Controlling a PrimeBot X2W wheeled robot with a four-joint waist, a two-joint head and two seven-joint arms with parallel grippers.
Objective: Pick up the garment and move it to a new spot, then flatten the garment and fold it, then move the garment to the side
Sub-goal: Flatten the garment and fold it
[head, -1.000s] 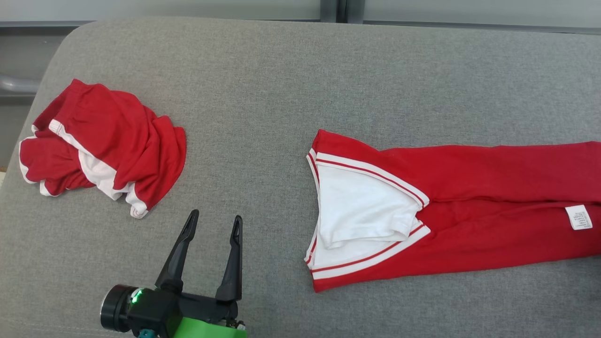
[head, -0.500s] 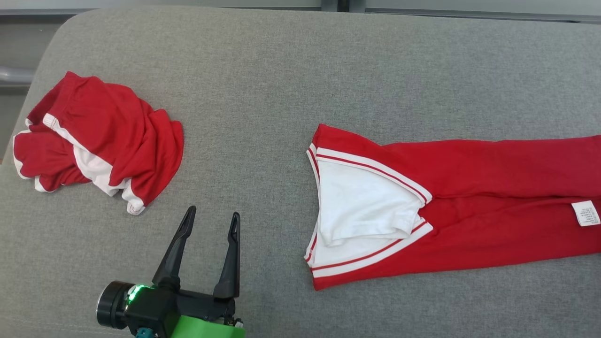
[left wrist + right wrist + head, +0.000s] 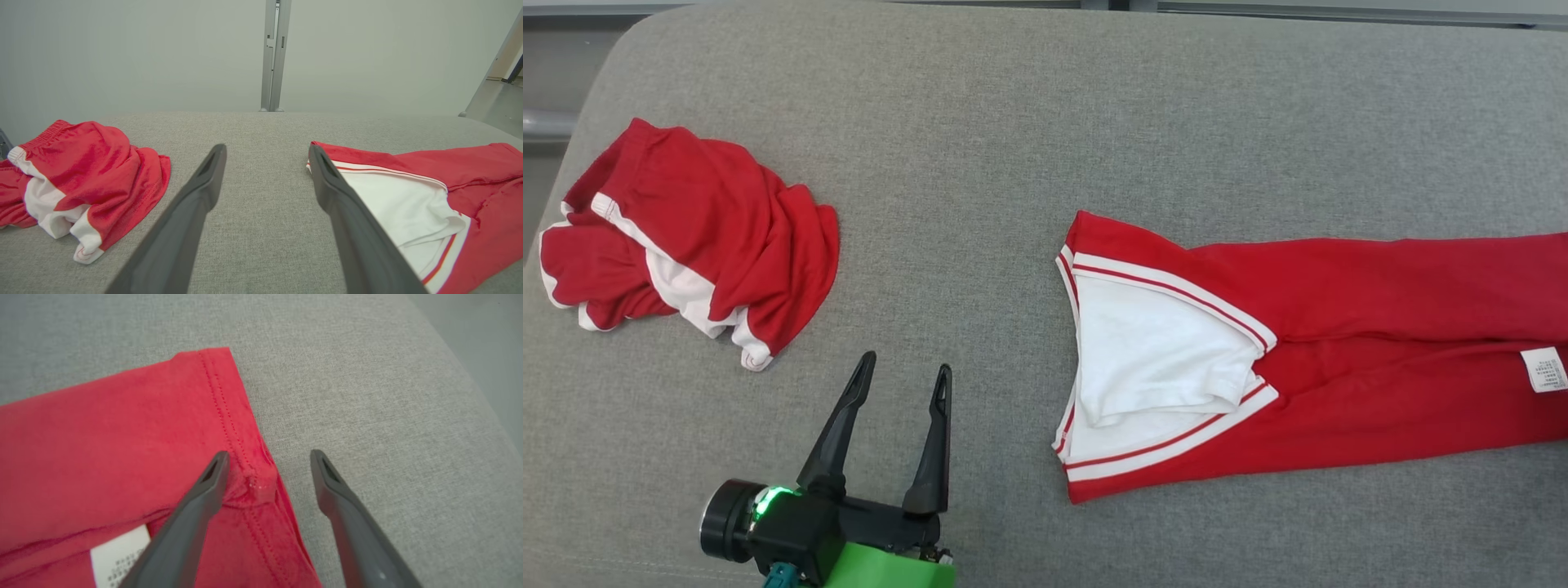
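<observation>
- Right gripper [image 3: 269, 454], fingers apart over shirt [image 3: 122, 428] hem, centre frame: may pinch one layer.
- Left gripper [image 3: 906, 363] spread, lower left: may snag shorts [image 3: 703, 212] instead.

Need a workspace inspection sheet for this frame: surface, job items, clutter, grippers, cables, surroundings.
Surface: grey fabric pad, bare between the two garments.
Job's things: long red garment laid out at right, white lining showing, white label near its right end.
Clutter: crumpled red-and-white garment at far left, apart from the long one.
Grippers: left gripper open over bare pad; right gripper open over the long garment's hem, holding nothing.
Cables: nothing seen.
Surroundings: pale wall and metal post behind the pad.
</observation>
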